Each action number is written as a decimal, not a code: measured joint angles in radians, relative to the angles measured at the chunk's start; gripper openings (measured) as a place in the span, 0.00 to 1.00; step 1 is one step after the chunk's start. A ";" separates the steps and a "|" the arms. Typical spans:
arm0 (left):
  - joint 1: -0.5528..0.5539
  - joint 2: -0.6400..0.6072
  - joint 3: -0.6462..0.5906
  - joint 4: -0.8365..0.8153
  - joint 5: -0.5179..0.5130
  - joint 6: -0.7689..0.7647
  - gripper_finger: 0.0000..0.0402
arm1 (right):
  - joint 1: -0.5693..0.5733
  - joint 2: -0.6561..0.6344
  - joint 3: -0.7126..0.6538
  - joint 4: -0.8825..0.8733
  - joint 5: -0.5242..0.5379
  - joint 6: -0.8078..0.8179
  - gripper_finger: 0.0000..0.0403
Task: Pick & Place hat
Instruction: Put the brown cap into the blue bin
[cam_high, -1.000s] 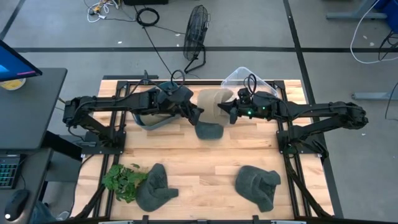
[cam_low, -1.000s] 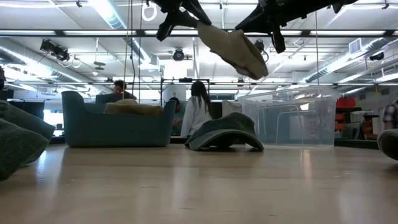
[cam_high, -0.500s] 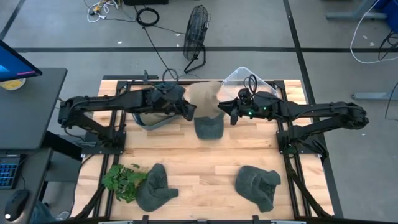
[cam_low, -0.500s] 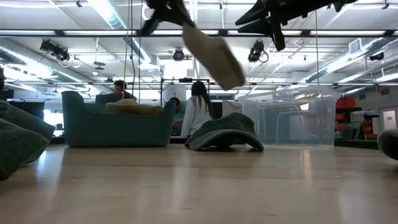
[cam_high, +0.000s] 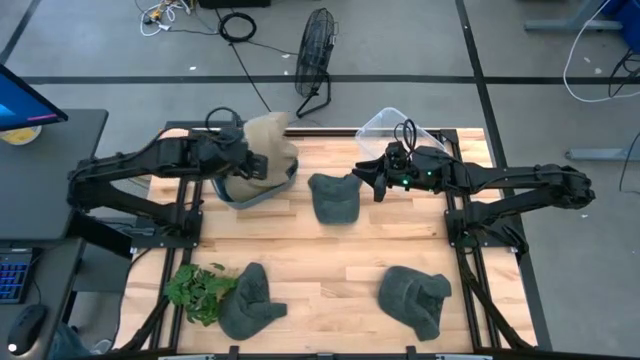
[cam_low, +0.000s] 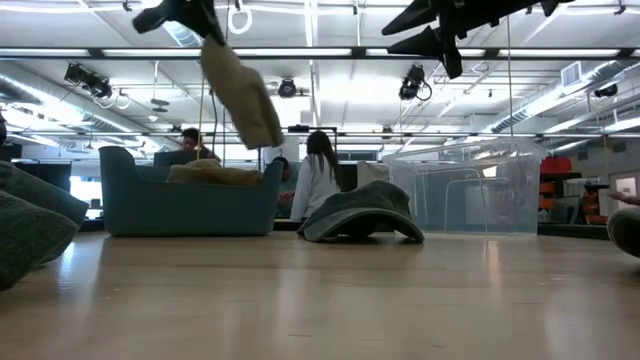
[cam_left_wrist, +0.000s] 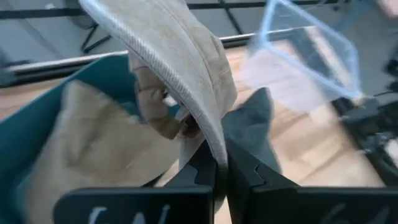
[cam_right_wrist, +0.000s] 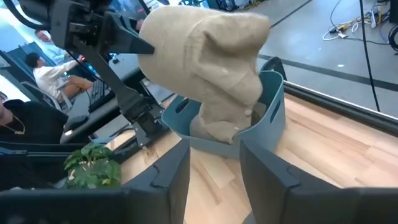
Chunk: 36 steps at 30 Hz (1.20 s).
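A beige hat (cam_high: 268, 140) hangs in the air over the blue bin (cam_high: 240, 193) at the table's far left, and my left gripper (cam_left_wrist: 221, 167) is shut on it. Another beige hat (cam_left_wrist: 93, 149) lies inside the bin. In the low view the held hat (cam_low: 243, 95) slants down from my left gripper (cam_low: 205, 18). My right gripper (cam_right_wrist: 214, 168) stands open above the table's far middle (cam_high: 368, 181), holding nothing, just right of a dark green hat (cam_high: 335, 197) that lies on the table. My left gripper pinches the beige hat's stitched brim edge (cam_left_wrist: 210, 134) between its two fingers. The hat hangs from the fingers, tilted and lifted clear of the table, above the blue bin.
A clear plastic container (cam_high: 395, 125) stands at the far right behind my right arm. Two more dark hats (cam_high: 250, 300) (cam_high: 415, 297) and a green plant (cam_high: 200, 290) lie near the front edge. Bare wood shows in the table's middle.
My left gripper has swung toward the table's left edge with the beige hat, from the far middle to above the blue bin. My right gripper, which was on the hat, has let go and stayed in place. The hat now hangs from the left gripper alone.
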<state>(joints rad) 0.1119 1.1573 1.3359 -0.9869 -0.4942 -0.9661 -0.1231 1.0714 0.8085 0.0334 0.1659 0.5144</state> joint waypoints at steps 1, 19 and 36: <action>-0.006 -0.008 0.000 -0.026 -0.010 -0.019 0.03 | 0.000 0.000 0.000 0.001 0.000 0.000 0.36; -0.091 -0.044 -0.333 0.111 -0.049 -0.310 0.03 | -0.003 0.000 0.000 -0.006 0.002 0.000 0.36; -0.045 -0.112 -0.476 0.402 -0.113 -0.263 0.03 | -0.002 0.000 0.000 -0.007 -0.001 0.053 0.36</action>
<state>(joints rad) 0.0666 1.0455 0.8598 -0.5845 -0.6071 -1.2290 -0.1255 1.0718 0.8082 0.0260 0.1654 0.5674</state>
